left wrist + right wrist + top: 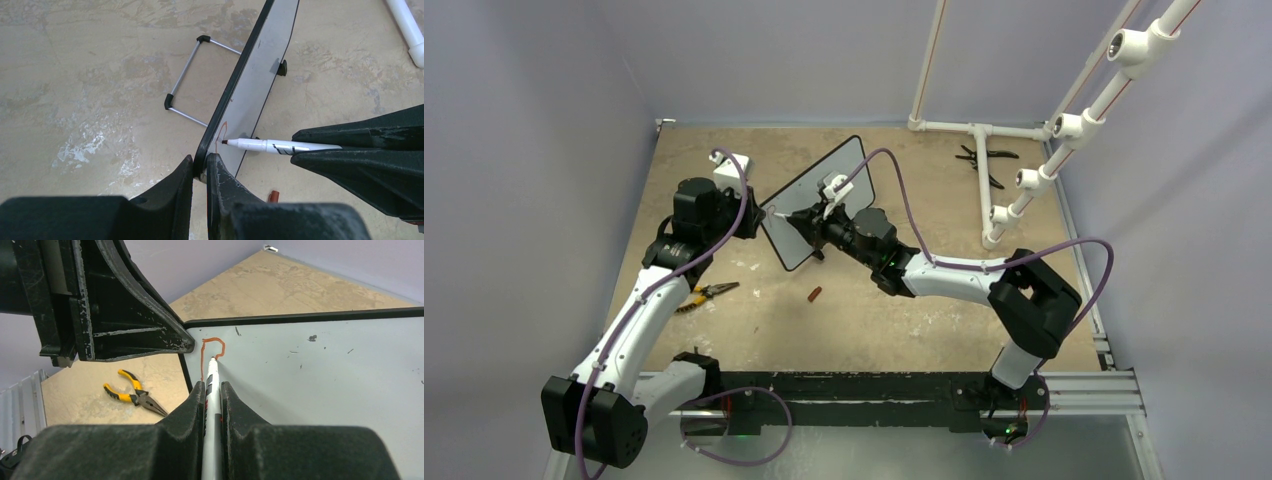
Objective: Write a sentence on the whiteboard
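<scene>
**Writing barely under way**

I see the whiteboard propped at a tilt mid-table. My left gripper is pinched tight on the black frame at its left end. My right gripper is closed around a white marker, whose tip touches the board. The sentence so far is one red stroke. A reddish bit lies nearer, possibly the cap.

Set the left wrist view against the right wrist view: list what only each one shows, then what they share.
Only left wrist: the wire stand, a white pipe, a small red-brown piece. Only right wrist: yellow-handled pliers. Both: the whiteboard, the left gripper shut on its edge, the right gripper shut on the marker, its tip at a red stroke.
</scene>
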